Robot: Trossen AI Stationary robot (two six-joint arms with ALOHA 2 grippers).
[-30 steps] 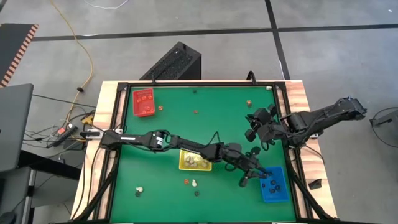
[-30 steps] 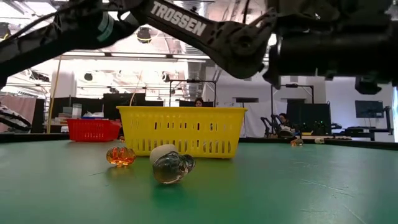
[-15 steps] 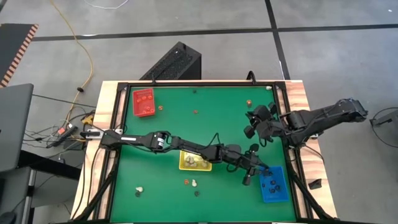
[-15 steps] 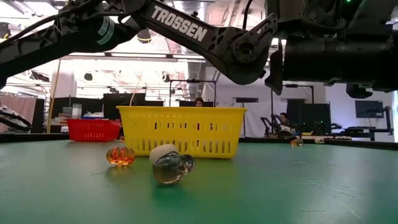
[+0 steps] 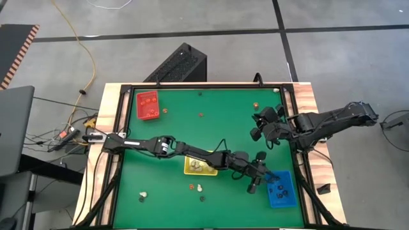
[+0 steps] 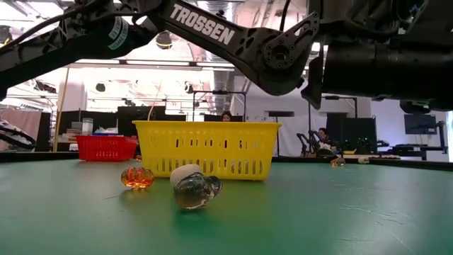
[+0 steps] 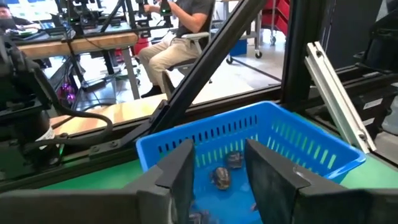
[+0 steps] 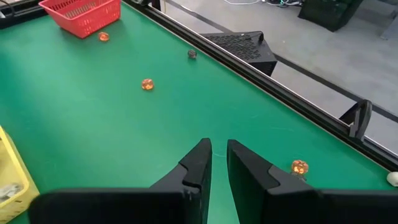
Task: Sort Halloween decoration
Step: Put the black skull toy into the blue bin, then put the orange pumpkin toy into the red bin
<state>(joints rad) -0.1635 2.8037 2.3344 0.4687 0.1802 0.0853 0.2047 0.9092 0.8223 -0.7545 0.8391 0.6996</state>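
Low view: yellow tray stands on the green table, mid-surface; red tray farther back toward the far edge, to its left; orange pumpkin trinket in front of the yellow tray; cream-white trinket just beside it, partly hidden by a clear grey skull trinket nearer the camera; small orange trinket near the far edge, right; dark arm marked TROSSEN spans overhead; person seated in the room behind
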